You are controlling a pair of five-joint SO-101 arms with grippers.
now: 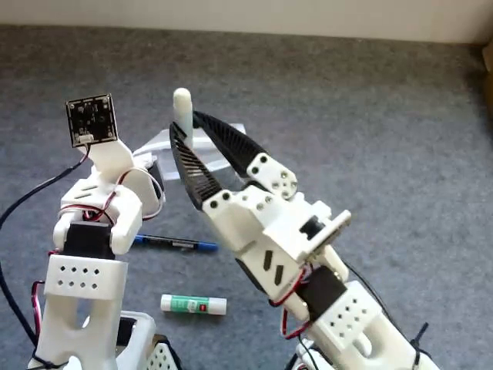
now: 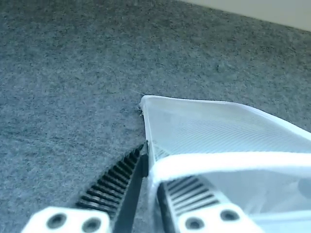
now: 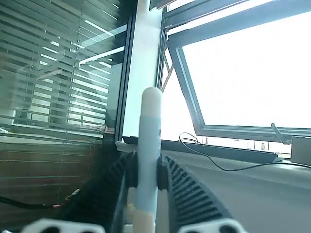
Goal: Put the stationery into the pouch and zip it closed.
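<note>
Your right gripper (image 1: 185, 123) is clamped on a white marker (image 1: 182, 102) and holds it upright, close to the pouch (image 1: 154, 146). The pouch lies left of the middle of the grey carpet (image 1: 370, 100). Your left gripper (image 2: 150, 167) is closed on the pouch's rim, one finger on each side. A blue pen (image 1: 173, 243) and a glue stick (image 1: 194, 304) lie apart, nearer the front edge, between the arm bases.

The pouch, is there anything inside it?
The pouch looks empty through its mesh where visible; the right gripper, holding a white pen, and left arm cover the rest from above.
</note>
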